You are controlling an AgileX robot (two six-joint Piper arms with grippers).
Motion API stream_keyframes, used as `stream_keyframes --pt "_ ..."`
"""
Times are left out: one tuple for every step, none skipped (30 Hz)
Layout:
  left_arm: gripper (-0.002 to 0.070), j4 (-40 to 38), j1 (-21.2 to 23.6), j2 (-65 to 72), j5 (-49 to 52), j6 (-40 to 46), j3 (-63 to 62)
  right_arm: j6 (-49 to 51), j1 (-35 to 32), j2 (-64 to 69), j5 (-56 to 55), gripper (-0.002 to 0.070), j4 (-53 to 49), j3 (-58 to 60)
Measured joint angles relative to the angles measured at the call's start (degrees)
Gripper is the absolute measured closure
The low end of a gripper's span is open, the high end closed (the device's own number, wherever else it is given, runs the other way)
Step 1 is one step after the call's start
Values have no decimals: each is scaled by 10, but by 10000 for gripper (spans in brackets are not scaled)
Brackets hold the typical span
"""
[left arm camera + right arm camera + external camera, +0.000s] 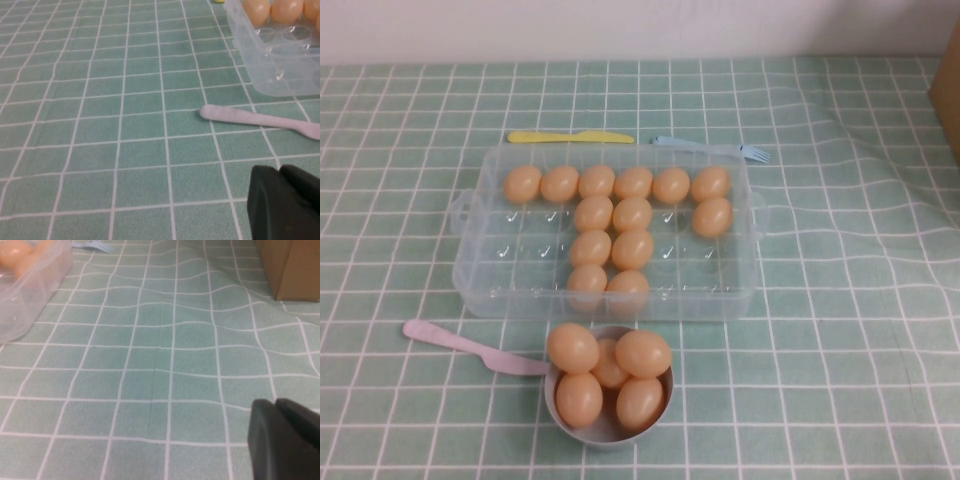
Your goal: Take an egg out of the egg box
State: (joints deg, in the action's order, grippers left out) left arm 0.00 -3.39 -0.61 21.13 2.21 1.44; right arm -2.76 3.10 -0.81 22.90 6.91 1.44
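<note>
The clear plastic egg box lies mid-table, with several peach-orange eggs in a back row and two middle columns. Neither gripper shows in the high view. My left gripper hangs low over the cloth, left of and nearer than the box, its black fingers pressed together and empty. My right gripper hangs over the cloth right of the box, its fingers also together and empty. Eggs show at the box's edge in both wrist views.
A grey-blue bowl with several eggs stands in front of the box. A pink knife lies at its left. A yellow knife and a blue fork lie behind the box. A cardboard box stands far right. The cloth is wrinkled at right.
</note>
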Motion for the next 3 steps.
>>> stream_keyframes --pt "678 0 0 0 0 0 0 0 0 0 0 694 0 0" --pt "678 0 0 0 0 0 0 0 0 0 0 694 0 0" --pt "678 0 0 0 0 0 0 0 0 0 0 694 0 0"
